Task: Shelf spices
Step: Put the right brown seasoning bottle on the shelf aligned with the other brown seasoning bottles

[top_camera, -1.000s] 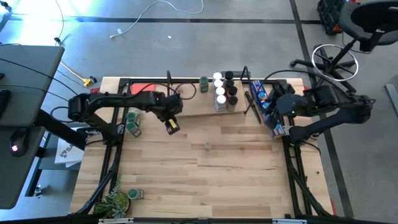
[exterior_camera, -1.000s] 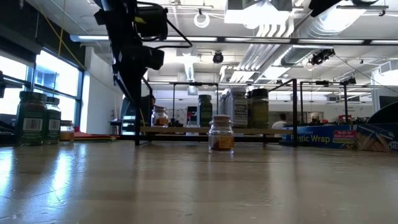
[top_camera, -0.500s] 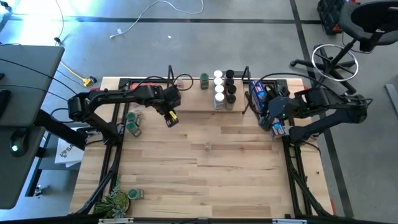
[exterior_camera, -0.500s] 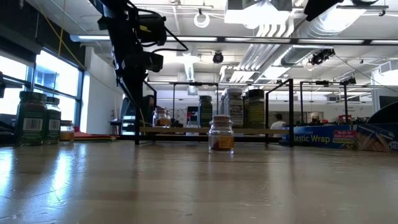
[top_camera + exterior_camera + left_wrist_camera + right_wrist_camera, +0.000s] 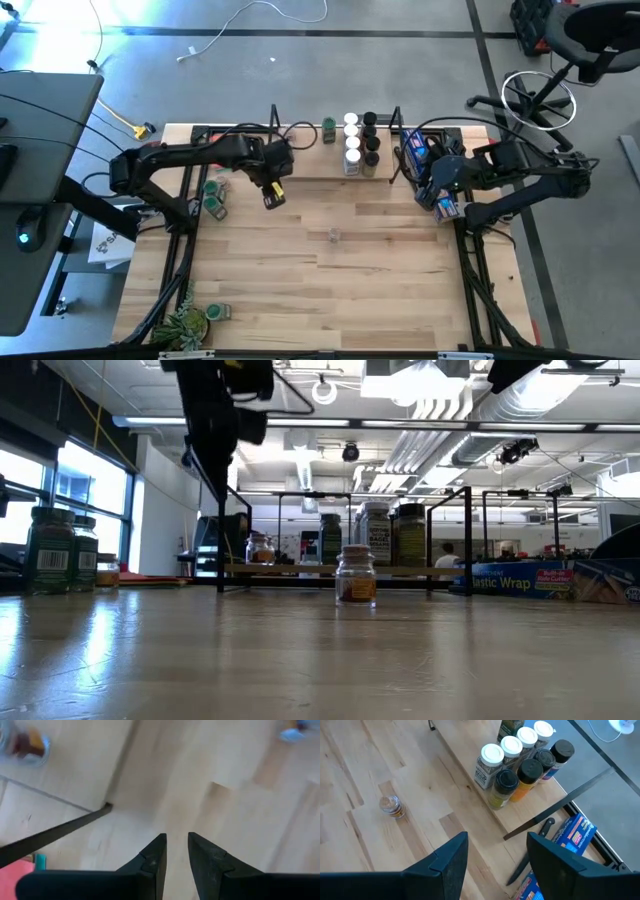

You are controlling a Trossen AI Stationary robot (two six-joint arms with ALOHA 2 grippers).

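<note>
Currently, two green-lidded jars [image 5: 212,197] stand at the table's [image 5: 330,300] left edge, with a third [image 5: 218,312] beside the potted plant [image 5: 185,324] at the near-left corner; all are off the shelf and judged still to be racked. The left gripper [image 5: 274,194] hangs over bare table just in front of the shelf's [image 5: 310,172] left part. Its fingers are nearly closed, with a thin gap, and hold nothing. In its wrist view the fingertips [image 5: 155,851] point at plain wood, so it appears free for another pick.

A small clear jar [image 5: 334,235] with brownish contents stands alone mid-table, well apart from both arms, a likely next target.

On the shelf's right part, a cluster of white- and black-lidded jars [image 5: 520,762] stands upright and packed together.

The right gripper [image 5: 432,184] waits at the shelf's right end, above the blue plastic-wrap box [image 5: 515,579], fingers spread and empty. Jar labels cannot be read, and part of the box is hidden.
</note>
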